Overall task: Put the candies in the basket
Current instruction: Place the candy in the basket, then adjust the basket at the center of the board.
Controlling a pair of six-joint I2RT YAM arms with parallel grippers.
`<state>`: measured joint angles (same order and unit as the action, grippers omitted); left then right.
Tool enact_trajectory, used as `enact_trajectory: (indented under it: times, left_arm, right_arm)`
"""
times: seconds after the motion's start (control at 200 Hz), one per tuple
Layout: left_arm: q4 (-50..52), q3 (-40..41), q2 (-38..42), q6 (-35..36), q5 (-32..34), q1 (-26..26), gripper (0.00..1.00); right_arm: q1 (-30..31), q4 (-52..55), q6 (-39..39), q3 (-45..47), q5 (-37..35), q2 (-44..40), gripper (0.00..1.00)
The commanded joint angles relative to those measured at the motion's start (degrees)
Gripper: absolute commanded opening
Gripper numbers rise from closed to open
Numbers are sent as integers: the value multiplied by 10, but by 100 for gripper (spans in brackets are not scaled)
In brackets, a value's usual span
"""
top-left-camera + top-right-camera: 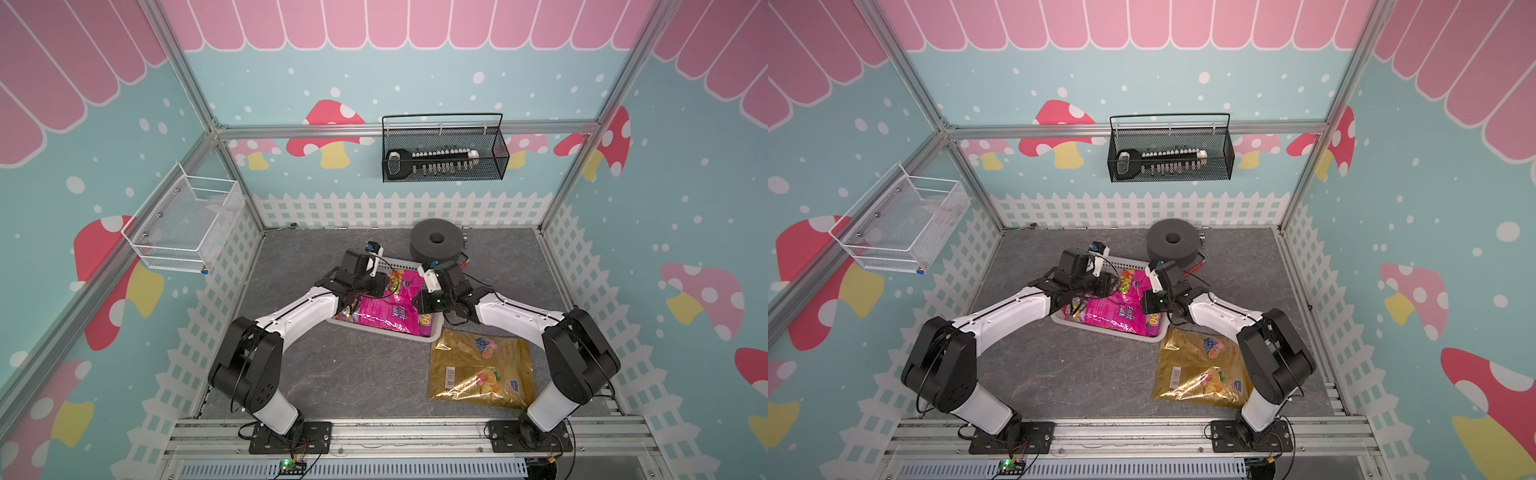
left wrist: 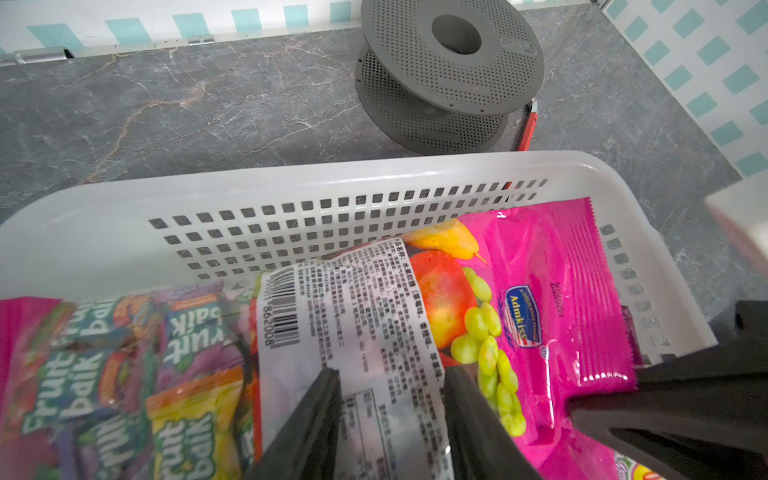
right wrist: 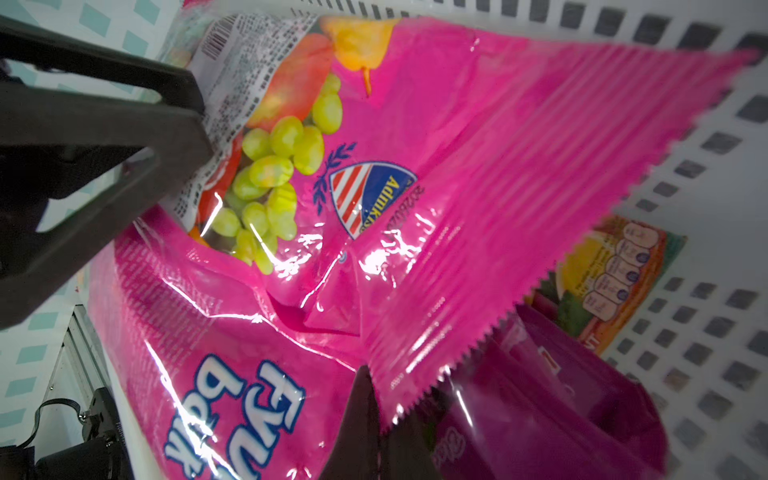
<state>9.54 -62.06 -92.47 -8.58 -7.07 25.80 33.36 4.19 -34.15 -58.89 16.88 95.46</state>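
The white basket (image 1: 374, 331) (image 2: 332, 174) sits mid-table with both arms over it. A big magenta candy bag (image 1: 386, 309) (image 3: 436, 137) lies in it, over a purple bag (image 3: 561, 395) and an orange-yellow bag (image 3: 602, 282). My right gripper (image 3: 374, 399) (image 1: 417, 301) is shut on the magenta bag's serrated corner. My left gripper (image 2: 392, 374) (image 1: 381, 278) stands open, its jaws apart over the bag's white label. A big gold bag (image 1: 482, 365) (image 1: 1204, 368) lies flat on the table, in front of the basket to the right.
A grey perforated spool (image 1: 436, 243) (image 2: 449, 70) stands behind the basket with a thin red stick (image 2: 528, 129) beside it. A black mesh basket (image 1: 444, 153) hangs on the back wall and a white wire basket (image 1: 183, 224) on the left wall.
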Motion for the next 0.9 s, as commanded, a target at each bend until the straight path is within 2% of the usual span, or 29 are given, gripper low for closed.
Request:
enact_trajectory:
  times: [0.0, 0.16, 0.465, 0.67, 0.735, 0.895]
  left_arm:
    - [-3, 12, 14, -2, 5, -7, 45]
    - [-4, 7, 37, -2, -13, -11, 45]
    - [-37, -24, 88, -2, -47, -16, 54]
    - [-86, -10, 124, -3, -30, -16, 63]
    - [-99, -2, 132, -8, -27, -35, 67]
    - [-113, 11, 138, -14, -29, -49, 68]
  right_arm:
    - [-3, -41, -13, -10, 16, 8, 3]
    - [-3, -27, -24, 10, 35, -28, 22]
    - [-11, 150, -12, -7, -70, -142, 54]
    - [-22, 259, -52, 52, -155, -191, 64]
    - [-33, 270, -63, 79, -157, -201, 64]
    - [-53, 274, -60, 121, -139, -189, 70]
